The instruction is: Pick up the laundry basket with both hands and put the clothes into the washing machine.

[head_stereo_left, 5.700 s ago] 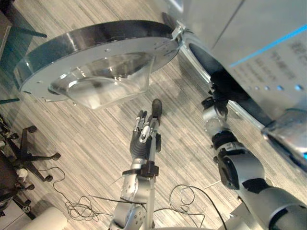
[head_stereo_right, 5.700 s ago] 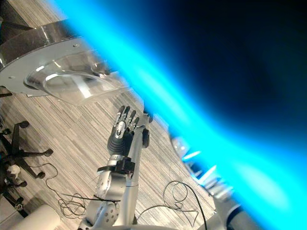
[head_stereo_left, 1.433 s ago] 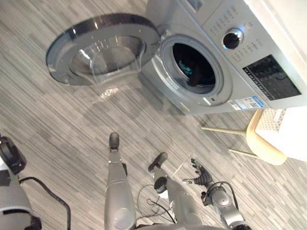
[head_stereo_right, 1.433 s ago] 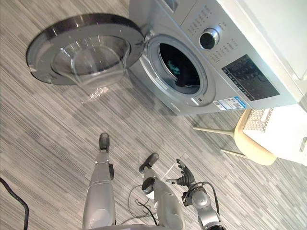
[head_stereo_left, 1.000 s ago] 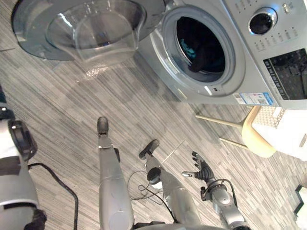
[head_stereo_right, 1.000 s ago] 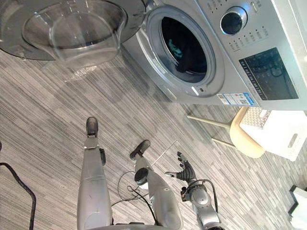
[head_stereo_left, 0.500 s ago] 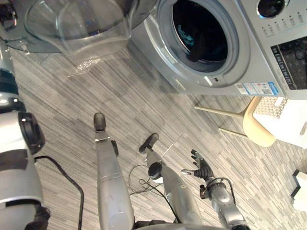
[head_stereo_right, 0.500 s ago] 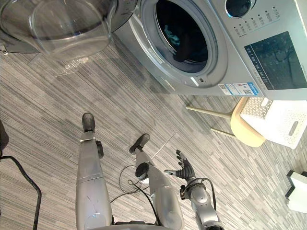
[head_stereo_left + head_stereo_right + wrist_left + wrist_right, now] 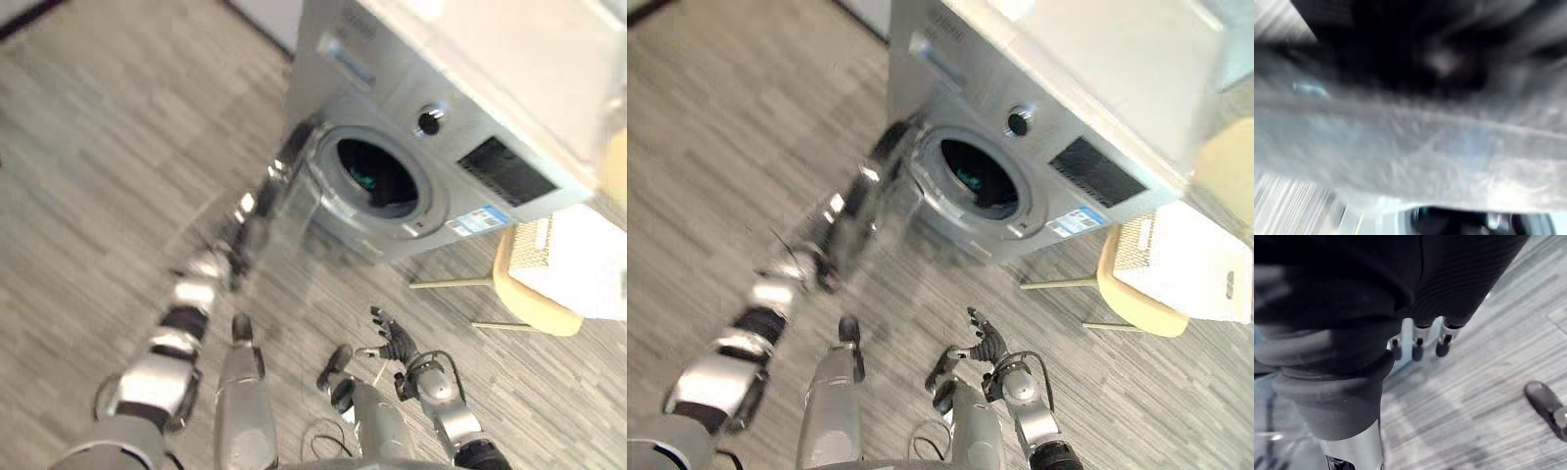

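Right hand (image 9: pixel 986 345): low in the head views, right of centre. The fingers are spread and straight with the thumb apart, and the palm holds nothing.
Right fingers (image 9: pixel 1417 351): in the right wrist view the dark tips hang straight above the floor and touch nothing.
Left hand (image 9: pixel 239 233): raised at the end of the outstretched left arm, at the outer side of the door. Whether its fingers are straight or curled cannot be told, nor whether it touches the door.
Door (image 9: pixel 284 196): hinged at the left of the opening. It stands out from the washer front, edge-on to the head camera, with the pale glass bowl toward the opening.
Opening (image 9: pixel 377 176): round and dark, not covered by the door.
Clothes (image 9: pixel 364 180): a teal piece lies inside the drum, seen through the opening.
Washer (image 9: pixel 382 108): silver front loader. A knob and a dark display panel sit above and right of the opening.
Chair (image 9: pixel 529 294): beige, on thin legs, just right of the washer.
Basket (image 9: pixel 1181 259): white with a perforated side and a handle slot. It rests on the chair seat, well apart from both hands. Its contents cannot be told.
Floor (image 9: pixel 98 147): grey striped planks under the washer and chair.
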Robot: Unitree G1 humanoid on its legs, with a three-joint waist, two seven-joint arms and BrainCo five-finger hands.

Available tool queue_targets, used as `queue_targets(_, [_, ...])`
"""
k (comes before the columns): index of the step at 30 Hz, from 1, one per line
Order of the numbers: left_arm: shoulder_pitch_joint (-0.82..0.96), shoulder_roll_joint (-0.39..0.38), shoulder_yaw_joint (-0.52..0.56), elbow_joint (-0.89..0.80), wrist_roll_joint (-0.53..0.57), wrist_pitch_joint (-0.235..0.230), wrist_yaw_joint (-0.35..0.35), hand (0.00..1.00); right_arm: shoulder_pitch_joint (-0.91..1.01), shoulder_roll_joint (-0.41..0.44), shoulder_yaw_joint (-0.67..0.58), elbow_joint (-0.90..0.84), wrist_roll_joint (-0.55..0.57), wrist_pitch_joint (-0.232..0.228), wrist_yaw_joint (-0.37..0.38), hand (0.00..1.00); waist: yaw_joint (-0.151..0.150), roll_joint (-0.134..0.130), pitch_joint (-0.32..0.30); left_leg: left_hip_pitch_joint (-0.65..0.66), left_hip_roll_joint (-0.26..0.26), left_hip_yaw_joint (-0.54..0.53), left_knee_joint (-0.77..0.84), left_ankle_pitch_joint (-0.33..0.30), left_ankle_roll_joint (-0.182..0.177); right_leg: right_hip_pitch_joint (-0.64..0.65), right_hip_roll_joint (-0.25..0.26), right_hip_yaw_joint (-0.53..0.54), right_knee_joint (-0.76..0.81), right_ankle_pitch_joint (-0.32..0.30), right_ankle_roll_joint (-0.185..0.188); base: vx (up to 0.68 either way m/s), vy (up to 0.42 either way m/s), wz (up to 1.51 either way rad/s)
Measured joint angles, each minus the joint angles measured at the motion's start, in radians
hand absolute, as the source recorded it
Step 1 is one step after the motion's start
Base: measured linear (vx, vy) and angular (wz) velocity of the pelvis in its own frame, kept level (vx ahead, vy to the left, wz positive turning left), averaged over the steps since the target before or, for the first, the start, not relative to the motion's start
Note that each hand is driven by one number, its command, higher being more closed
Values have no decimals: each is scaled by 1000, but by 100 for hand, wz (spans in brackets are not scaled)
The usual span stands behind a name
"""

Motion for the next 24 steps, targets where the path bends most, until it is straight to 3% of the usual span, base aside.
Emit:
queue_targets(3, [26, -66, -114, 0, -64, 0, -41, 0, -29, -7, 4, 100, -58, 19, 15, 0, -43, 25, -31, 74, -17, 66, -46, 0, 0, 33, 0, 61, -62, 28, -3, 36, 48, -52])
queue_targets(5, [42, -97, -124, -5, -87, -1, -45, 0, -26, -21, 4, 126, -81, 22, 20, 0, -48, 41, -54, 121, -20, 113, -72, 0, 0, 41, 7, 98, -86, 40, -4, 47, 9, -74])
queue_targets(10, [107, -115, -84, -99, -140, -26, -51, 0, 23, -92, 0, 171, -128, 22, 40, 0, -99, 135, -120, 210, -34, 134, -150, 18, -20, 112, 38, 126, -199, 97, -14, 110, -13, -33])
queue_targets(12, [129, -118, -79, -136, -140, -37, -47, 0, 43, -104, -9, 203, -154, 22, 41, 0, -100, 168, -141, 230, -36, 130, -177, 41, -7, 132, 57, 122, -233, 113, -14, 173, -38, -11])
queue_targets(17, [299, -137, -75, -326, -113, -79, -40, 0, 93, -106, -41, 216, -158, 13, 39, 0, -108, 196, -160, 282, -39, 73, -252, 66, -34, 198, 84, 72, -286, 113, -14, 160, -43, 12])
queue_targets(20, [399, -135, -58, -354, -85, -98, -60, 0, 95, -105, -50, 234, -157, 1, 38, 0, -106, 197, -164, 295, -48, 56, -277, 75, -37, 220, 84, 55, -307, 113, -14, 81, -1, 18])
queue_targets(24, [606, -119, 77, -355, 10, -133, -83, 0, 98, -77, -68, 257, -152, -22, 27, 0, -95, 208, -176, 296, -65, 12, -319, 106, -38, 242, 84, 12, -327, 111, -16, 18, 15, 28])
